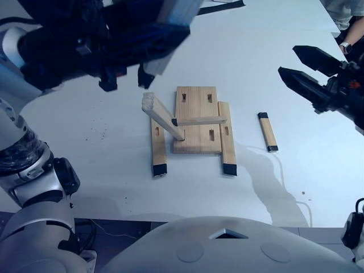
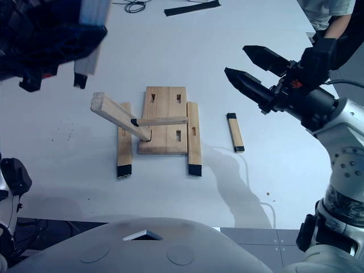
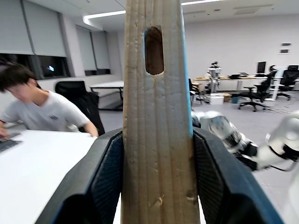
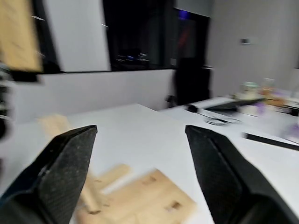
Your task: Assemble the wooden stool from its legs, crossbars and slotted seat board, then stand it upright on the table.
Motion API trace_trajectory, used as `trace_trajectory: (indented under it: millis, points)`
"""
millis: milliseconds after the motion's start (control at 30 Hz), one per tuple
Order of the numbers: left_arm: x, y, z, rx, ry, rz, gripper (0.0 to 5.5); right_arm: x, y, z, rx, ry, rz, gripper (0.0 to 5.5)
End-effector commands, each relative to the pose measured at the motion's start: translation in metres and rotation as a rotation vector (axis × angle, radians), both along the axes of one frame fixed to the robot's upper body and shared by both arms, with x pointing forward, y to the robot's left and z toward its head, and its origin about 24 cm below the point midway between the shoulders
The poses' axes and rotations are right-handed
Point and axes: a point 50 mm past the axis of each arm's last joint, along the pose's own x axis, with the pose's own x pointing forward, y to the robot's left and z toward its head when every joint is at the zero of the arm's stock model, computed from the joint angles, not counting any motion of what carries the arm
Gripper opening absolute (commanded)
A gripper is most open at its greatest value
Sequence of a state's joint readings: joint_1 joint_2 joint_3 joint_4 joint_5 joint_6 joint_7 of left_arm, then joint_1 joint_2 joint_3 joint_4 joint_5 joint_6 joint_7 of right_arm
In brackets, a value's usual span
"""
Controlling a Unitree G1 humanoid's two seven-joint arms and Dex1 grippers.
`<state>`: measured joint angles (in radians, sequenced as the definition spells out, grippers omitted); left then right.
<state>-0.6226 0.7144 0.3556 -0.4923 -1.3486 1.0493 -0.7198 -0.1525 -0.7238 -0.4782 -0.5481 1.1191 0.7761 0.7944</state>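
Our left tool (image 3: 158,158) is gripping a wooden leg (image 3: 156,93), holding it high above the table's (image 1: 85,142) left side. Our right tool (image 2: 239,61) is hanging open over the right side, fingers spread. The seat board (image 1: 196,108) is lying flat mid-table, with one tilted leg (image 1: 162,115) standing in a slot and a crossbar (image 1: 199,120) reaching from it across the board. Two more legs (image 1: 158,151) (image 1: 227,139) are lying beside the board, one on each side. A short bar (image 1: 267,132) is lying apart, to the right.
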Motion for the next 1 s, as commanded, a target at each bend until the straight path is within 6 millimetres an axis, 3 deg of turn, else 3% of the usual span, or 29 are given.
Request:
trace_trajectory:
  millis: [33, 167, 667, 1000]
  points:
    - [-0.017, -0.012, -0.019, 0.062, 0.075, -0.092, 2.04, -0.011, 0.018, 0.019, 0.010, -0.004, 0.219, 3.81]
    - [-0.030, -0.017, -0.037, 0.114, 0.146, -0.146, 2.04, -0.011, 0.028, 0.025, 0.031, 0.026, 0.321, 4.29]
    - [-0.030, -0.029, -0.065, 0.199, 0.144, -0.142, 2.04, -0.008, 0.056, 0.019, 0.077, 0.196, 0.508, 4.29]
    - [-0.029, -0.031, -0.070, 0.216, 0.136, -0.136, 2.04, -0.009, 0.067, 0.014, 0.027, 0.219, 0.569, 4.29]
